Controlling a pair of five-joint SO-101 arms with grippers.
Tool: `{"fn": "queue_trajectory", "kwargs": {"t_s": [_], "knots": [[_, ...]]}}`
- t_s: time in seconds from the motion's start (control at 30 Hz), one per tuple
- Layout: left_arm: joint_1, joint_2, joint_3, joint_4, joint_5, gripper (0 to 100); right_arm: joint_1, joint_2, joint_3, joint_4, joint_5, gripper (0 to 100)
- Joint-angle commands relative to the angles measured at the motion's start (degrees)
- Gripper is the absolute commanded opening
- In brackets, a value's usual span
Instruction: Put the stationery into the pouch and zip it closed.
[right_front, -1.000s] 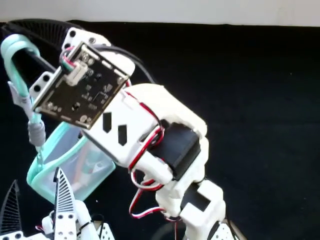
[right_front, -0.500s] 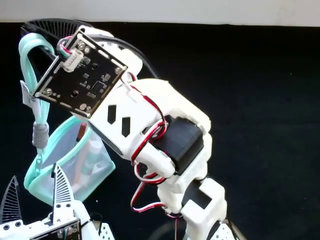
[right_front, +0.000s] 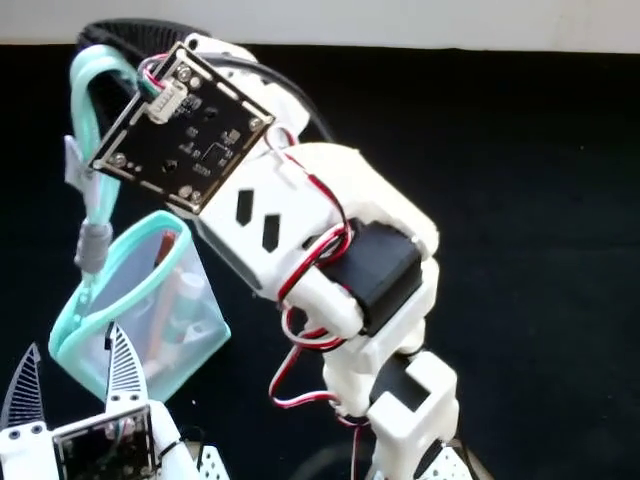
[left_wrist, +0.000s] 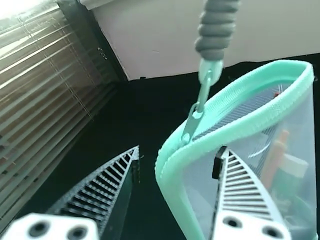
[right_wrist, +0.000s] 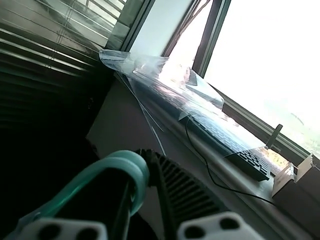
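Since a second ago the right arm has swung toward 2 o'clock in the high view, carrying the strap loop (right_front: 84, 100) with it. The pouch (right_front: 128, 290) has stayed in place, only its rim rising and sliding the same way. My left tool (right_front: 74, 345) has crept up from 6 o'clock, and its wrist board now shows at the lower edge.

The right tool (right_wrist: 137, 165) is clenched on the mint strap loop, at 11 o'clock in the high view. From there the strap drops toward 6 o'clock to the grey pull (right_front: 93, 246), and the pouch sits beneath it at 8 o'clock, resting on the black table (right_front: 520, 200).

The left tool sits released, its two ribbed fingers (left_wrist: 102, 192) spread apart at the pouch's near end. One finger stands outside the mint rim; I see the other in front of the mesh wall. The zip slider (left_wrist: 193, 122) sits at that end of the rim, directly under the pull, just beyond the fingertips. The mouth gapes open, wider than in the earlier frames. The stationery (right_front: 170, 300) stands inside, leaning against the far wall.
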Motion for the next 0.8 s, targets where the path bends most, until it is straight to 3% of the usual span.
{"fn": "queue_trajectory", "kwargs": {"t_s": [0.0,0.17,0.6,0.77], "knots": [[-1.89,0.22,0.22,-0.62,-0.62,26,1.01,-2.77,-1.54,2.77,1.05,0.7],[-5.93,0.22,0.31,-0.62,-0.7,26,1.01,-2.59,-1.54,3.56,3.08,0.7],[-7.08,0.13,5.76,-1.05,-2.37,26,2.95,-2.51,-1.27,6.73,3.34,0.7],[-11.82,0.13,6.02,-3.43,-2.55,26,3.12,-2.42,-1.19,7.52,3.34,0.7]]}}
